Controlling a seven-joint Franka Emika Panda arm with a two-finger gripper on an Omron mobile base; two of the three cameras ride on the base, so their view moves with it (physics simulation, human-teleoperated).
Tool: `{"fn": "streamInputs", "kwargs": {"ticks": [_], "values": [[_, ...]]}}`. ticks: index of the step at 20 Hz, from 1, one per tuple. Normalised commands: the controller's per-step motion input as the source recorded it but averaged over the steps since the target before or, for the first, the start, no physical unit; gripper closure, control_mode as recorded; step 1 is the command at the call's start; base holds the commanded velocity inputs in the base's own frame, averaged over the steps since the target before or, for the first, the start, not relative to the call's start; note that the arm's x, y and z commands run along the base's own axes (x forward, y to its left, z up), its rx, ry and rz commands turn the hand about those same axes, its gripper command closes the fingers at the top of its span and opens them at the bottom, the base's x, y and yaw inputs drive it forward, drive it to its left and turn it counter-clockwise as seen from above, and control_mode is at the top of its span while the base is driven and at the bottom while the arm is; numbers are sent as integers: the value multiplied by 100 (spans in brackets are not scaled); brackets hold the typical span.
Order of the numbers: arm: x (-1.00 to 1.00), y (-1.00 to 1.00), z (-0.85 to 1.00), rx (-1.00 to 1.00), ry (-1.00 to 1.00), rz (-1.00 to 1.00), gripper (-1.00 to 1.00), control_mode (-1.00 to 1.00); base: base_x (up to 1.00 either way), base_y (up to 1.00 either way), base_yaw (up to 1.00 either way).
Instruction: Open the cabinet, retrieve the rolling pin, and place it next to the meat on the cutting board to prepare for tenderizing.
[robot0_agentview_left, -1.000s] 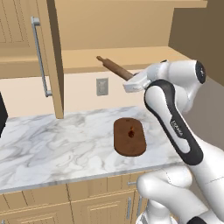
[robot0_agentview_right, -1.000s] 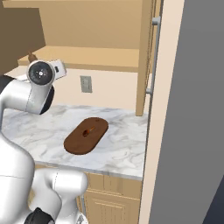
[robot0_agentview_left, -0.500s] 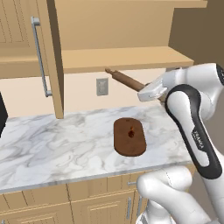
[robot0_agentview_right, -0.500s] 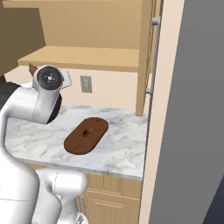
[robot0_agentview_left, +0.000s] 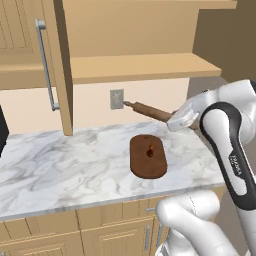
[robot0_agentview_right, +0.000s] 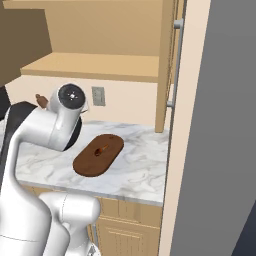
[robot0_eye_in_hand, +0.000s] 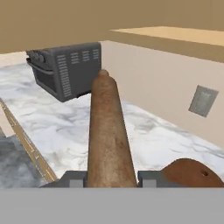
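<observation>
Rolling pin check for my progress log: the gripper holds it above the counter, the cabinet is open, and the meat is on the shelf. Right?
Not quite: the meat lies on the cutting board, as the left base view shows. The gripper does hold the rolling pin above the counter, with the cabinet open.

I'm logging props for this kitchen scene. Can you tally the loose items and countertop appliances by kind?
Rolling pin: 1
Cutting board: 1
Meat: 1
Grey toaster oven: 1
Total: 4
</observation>
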Motion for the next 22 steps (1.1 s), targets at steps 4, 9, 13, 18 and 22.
{"fn": "streamInputs", "kwargs": {"ticks": [4,9,13,18,22], "values": [[0,0,-68,-11,0,2,100,-100,0,0,0],[0,-1,-56,-10,0,0,100,-100,0,0,0],[0,-7,-52,-8,0,0,100,-100,0,0,0],[7,-12,-47,-8,0,2,100,-100,0,0,0],[5,-17,-45,-7,0,4,100,-100,0,0,0]]}}
